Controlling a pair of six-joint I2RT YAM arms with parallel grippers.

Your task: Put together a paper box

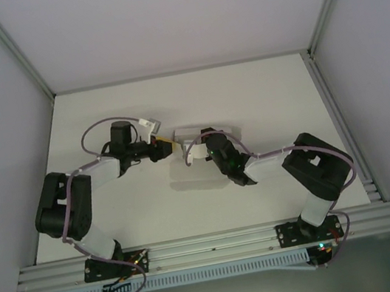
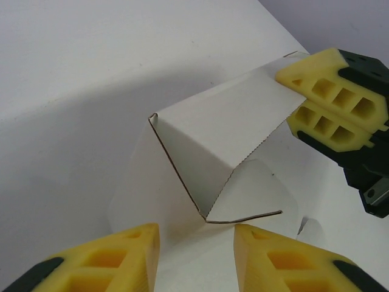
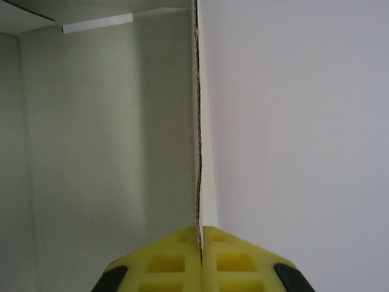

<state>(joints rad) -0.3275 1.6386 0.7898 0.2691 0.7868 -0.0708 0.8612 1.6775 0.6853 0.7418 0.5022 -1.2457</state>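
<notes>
my right gripper (image 3: 200, 234) was pinched shut on a thin wall of the paper box (image 2: 206, 134). my left gripper (image 2: 197, 234) was partly open and empty, with the box just ahead. a hard push could have torn the wall.

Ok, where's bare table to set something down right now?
Bare table: the far strip between the paper box and the back wall, and the near strip between the box and the mounting rail. Crowded at centre, where the left hand and right hand meet the box.
</notes>
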